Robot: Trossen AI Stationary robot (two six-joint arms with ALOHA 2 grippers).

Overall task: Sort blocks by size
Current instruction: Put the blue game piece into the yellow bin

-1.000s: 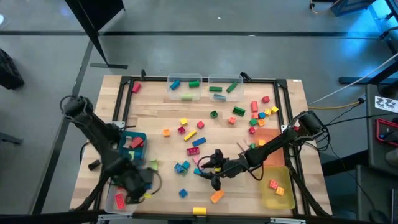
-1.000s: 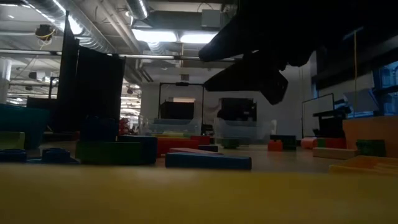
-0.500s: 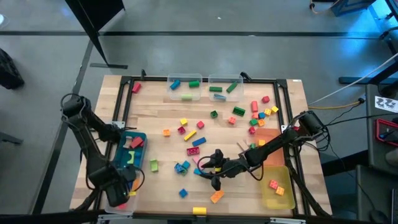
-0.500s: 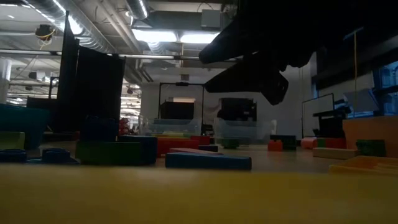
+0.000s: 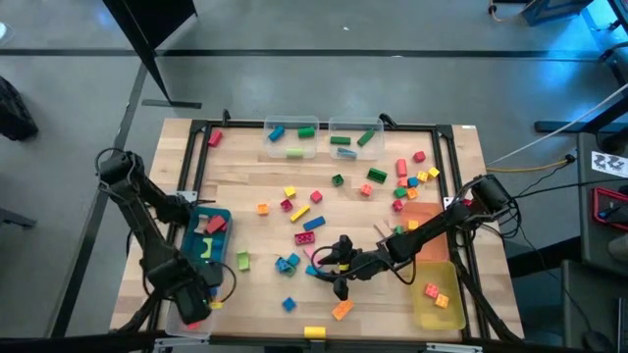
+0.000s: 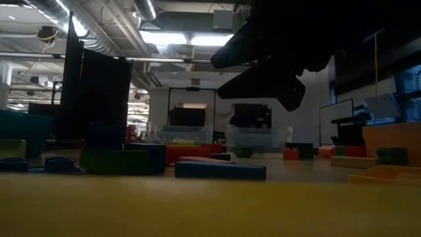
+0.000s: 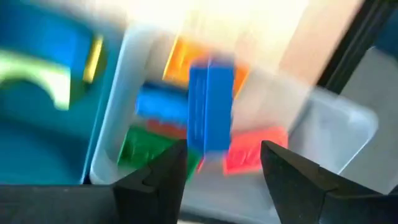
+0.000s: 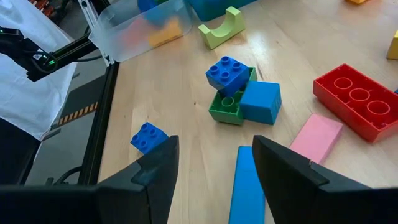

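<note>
Small coloured blocks lie scattered over the wooden table [image 5: 265, 176]. My left gripper [image 5: 188, 299] points down over a clear bin [image 7: 336, 134] at the near left corner. It is open [image 7: 224, 152]. A blurred blue block [image 7: 210, 106] shows just past its fingertips, above orange, green and red blocks in that bin. My right gripper [image 5: 339, 270] hangs open [image 8: 212, 146] near the table's middle. Its fingers stand either side of a long blue bar [image 8: 247, 186] lying flat on the table, without touching it. A blue-and-green cluster [image 8: 239, 93] lies beyond.
A blue bin [image 5: 206, 240] sits beside the clear one. Two clear bins [image 5: 292, 137] stand at the far edge, and an orange bin [image 5: 422, 218] and a yellow bin [image 5: 437, 294] on the right. A red brick [image 8: 357, 102] and a pink piece [image 8: 316, 137] lie near the bar.
My left gripper has gone toward the table's left edge, from the near side of the blue bin to over the clear bin at the near left corner. My right arm has kept still.
</note>
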